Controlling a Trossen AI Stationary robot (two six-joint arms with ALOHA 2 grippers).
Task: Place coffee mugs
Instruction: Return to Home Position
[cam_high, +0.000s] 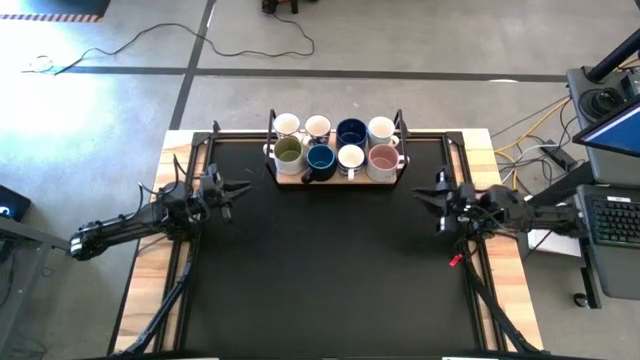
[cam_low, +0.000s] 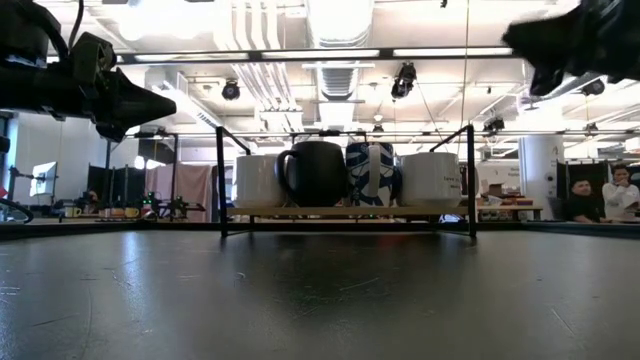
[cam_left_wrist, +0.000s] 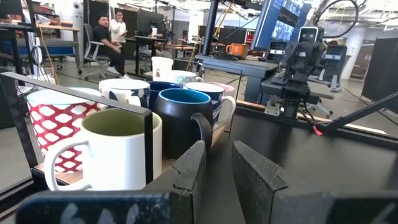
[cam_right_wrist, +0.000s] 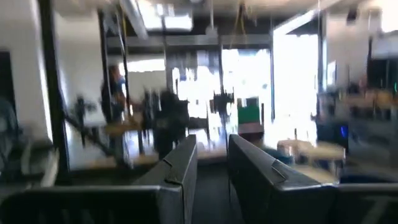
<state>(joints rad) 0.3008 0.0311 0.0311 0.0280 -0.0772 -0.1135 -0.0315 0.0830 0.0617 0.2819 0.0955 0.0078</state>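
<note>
- Eight coffee mugs (cam_high: 320, 157) stand in two rows of four on one shelf (cam_high: 290, 180) at the far edge of the surface (cam_high: 330, 270).
- Two grippers, left gripper (cam_high: 240, 192) and right gripper (cam_high: 420, 197), each slightly parted and empty.

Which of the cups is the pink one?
The pink mug, lower right of the eight in the high view, beside a white mug. The others are white, blue, black or patterned.

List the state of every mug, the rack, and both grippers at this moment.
Mugs: all eight upright on the rack, in two rows of four.
Rack: standing at the far side of the table, every spot filled.
Left gripper: open, empty, raised at the table's left side.
Right gripper: open, empty, raised at the table's right side.
</note>
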